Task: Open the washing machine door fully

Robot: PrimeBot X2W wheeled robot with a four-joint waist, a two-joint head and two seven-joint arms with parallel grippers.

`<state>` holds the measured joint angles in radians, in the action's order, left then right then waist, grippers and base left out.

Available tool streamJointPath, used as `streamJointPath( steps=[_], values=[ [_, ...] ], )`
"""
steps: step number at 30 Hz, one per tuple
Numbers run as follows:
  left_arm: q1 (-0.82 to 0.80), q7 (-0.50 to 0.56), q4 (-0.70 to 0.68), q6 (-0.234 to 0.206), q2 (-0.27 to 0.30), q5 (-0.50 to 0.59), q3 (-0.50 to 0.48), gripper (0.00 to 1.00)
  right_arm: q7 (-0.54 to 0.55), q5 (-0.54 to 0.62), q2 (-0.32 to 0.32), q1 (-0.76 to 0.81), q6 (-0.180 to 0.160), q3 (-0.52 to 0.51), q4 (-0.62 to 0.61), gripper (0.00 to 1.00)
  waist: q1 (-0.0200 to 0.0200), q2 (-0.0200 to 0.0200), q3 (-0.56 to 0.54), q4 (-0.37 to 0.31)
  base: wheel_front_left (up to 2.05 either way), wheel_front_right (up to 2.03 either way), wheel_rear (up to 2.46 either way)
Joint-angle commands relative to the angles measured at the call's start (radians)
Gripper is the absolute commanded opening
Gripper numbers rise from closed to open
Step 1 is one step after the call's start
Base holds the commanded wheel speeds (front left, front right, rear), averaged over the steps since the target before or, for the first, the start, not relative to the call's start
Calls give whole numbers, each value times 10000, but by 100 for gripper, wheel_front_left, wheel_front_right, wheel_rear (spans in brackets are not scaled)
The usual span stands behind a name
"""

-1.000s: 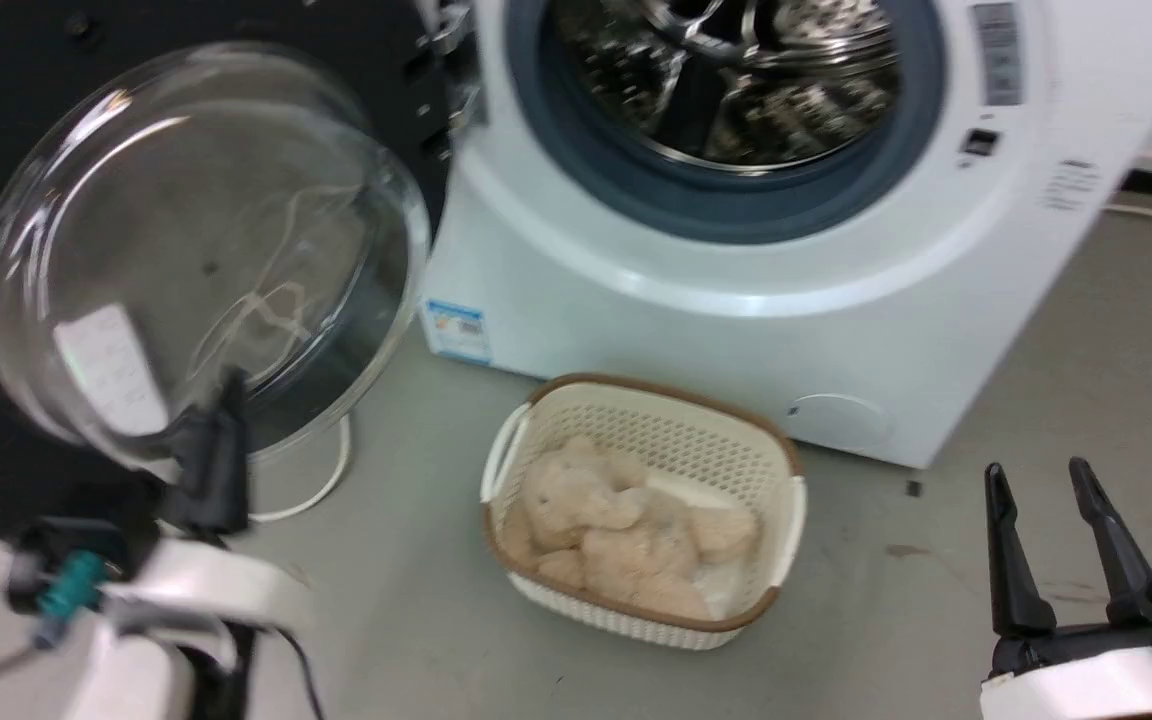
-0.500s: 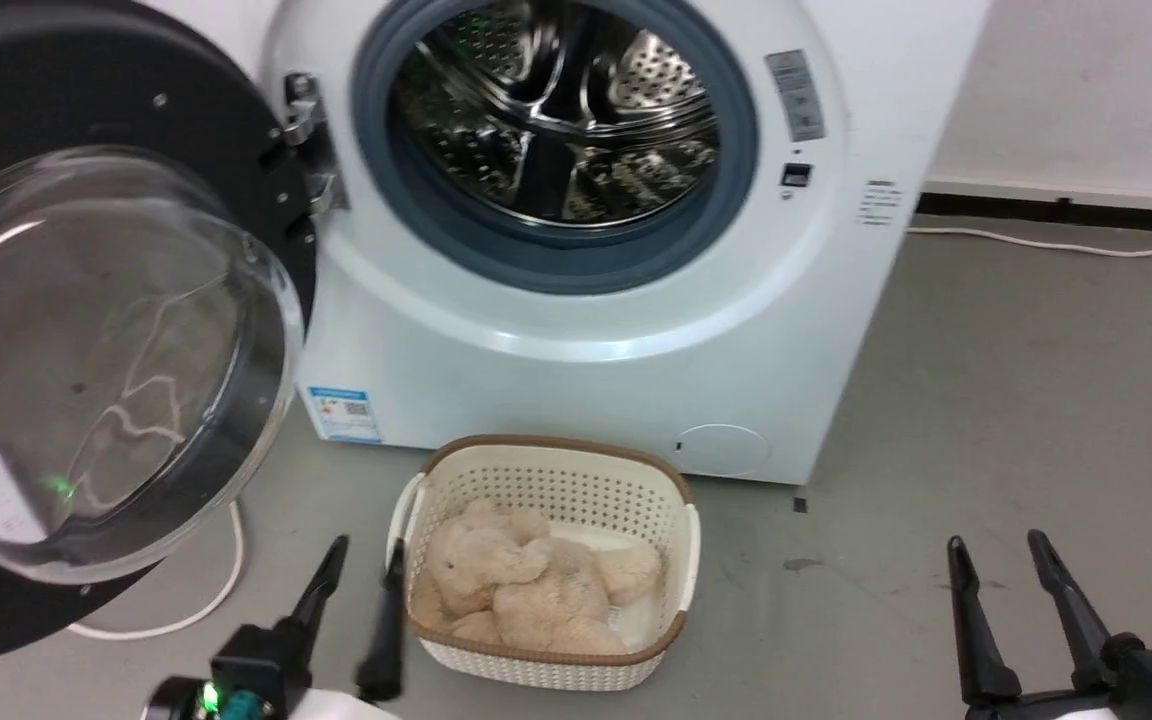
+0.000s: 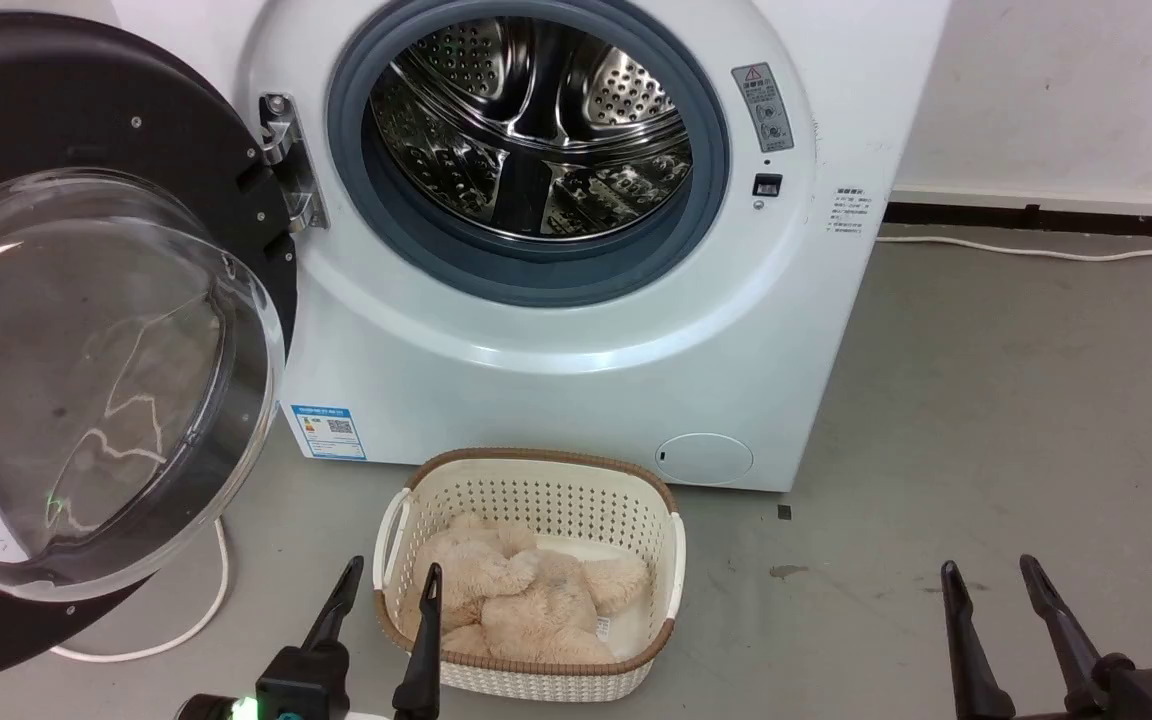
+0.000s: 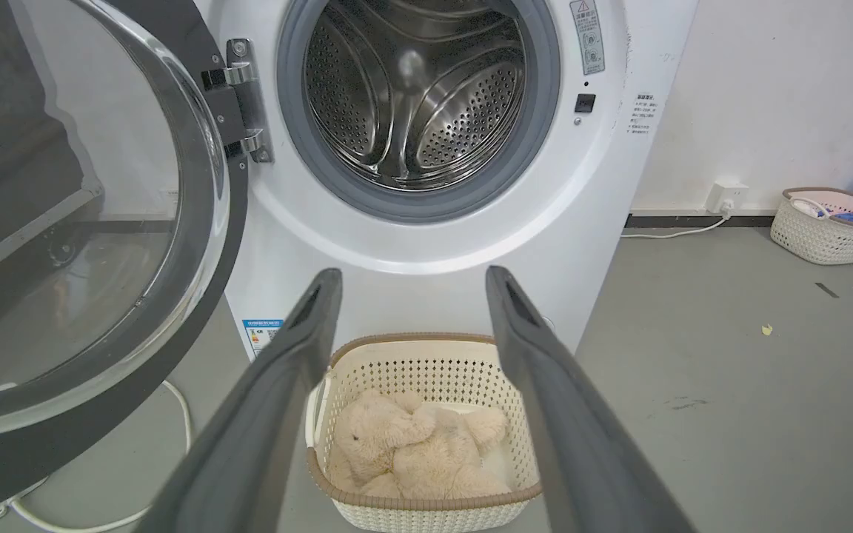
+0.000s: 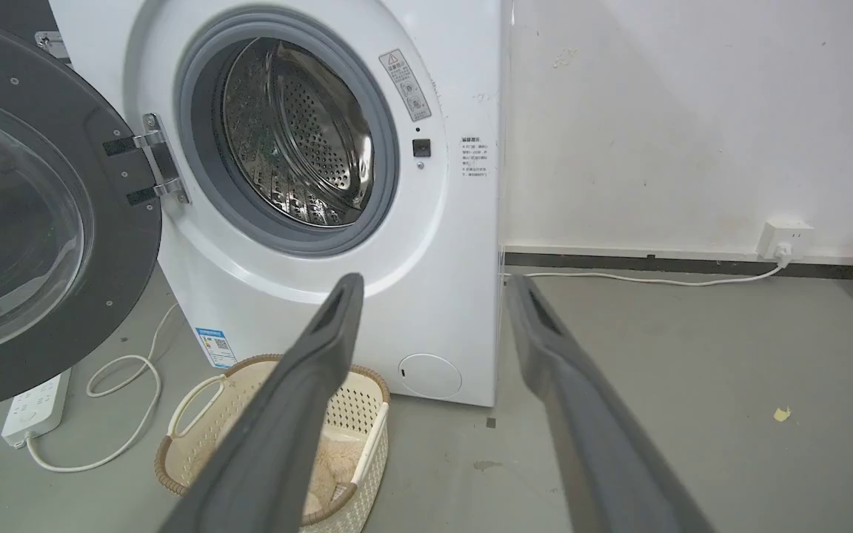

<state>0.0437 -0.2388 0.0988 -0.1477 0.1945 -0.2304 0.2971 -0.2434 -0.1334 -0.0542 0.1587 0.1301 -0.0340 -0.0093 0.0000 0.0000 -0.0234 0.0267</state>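
Ahead of the right jaws, grey floor [image 5: 693, 355] meets a scuffed white wall [image 5: 656, 111] along a dark skirting strip [image 5: 656, 260]. A wall socket [image 5: 785, 238] sits above it, right of the jaws, its white cable [image 5: 656, 282] lying on the floor.

Washing machine door [image 3: 86, 100]: black ring smooth with a soft sheen, centre bowl [image 3: 86, 380] clear glossy glass carrying reflections; hinge [image 3: 281, 160] bright chromed metal. Drum [image 3: 536, 130] polished perforated steel, mirror-like; gasket [image 3: 536, 285] matt grey rubber; machine casing [image 3: 556, 400] smooth glossy white. Basket [image 3: 536, 457] cream perforated plastic with a brown woven-look rim, plush toy [image 3: 526, 610] fuzzy beige pile; floor [image 3: 986, 400] matt grey, scuffed and stained.
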Motion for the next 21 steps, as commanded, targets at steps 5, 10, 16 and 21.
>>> streamJointPath(
  steps=[5, 10, 16, 21],
  values=[
    [111, -104, -46, -87, 25, 62, -11, 100, -82, -78, 39, 103, 6, 63, 117, 100, 0, 0, -24, 58, 0, 0, 0],
    [55, -117, -96, -107, 45, 48, 2, 100, -92, -56, 39, 40, 6, 82, 192, 100, 0, 0, 1, 74, 0, 0, 0],
    [8, -126, -135, -154, 56, 40, 33, 100, -100, -56, 39, 10, 6, 73, 254, 100, 0, 0, 18, 80, 0, 0, 0],
    [12, -128, -145, -198, 20, -76, 2, 100, -104, -42, 39, 4, 6, 78, 268, 100, 0, 0, 19, 110, 0, 0, 0]
  ],
)
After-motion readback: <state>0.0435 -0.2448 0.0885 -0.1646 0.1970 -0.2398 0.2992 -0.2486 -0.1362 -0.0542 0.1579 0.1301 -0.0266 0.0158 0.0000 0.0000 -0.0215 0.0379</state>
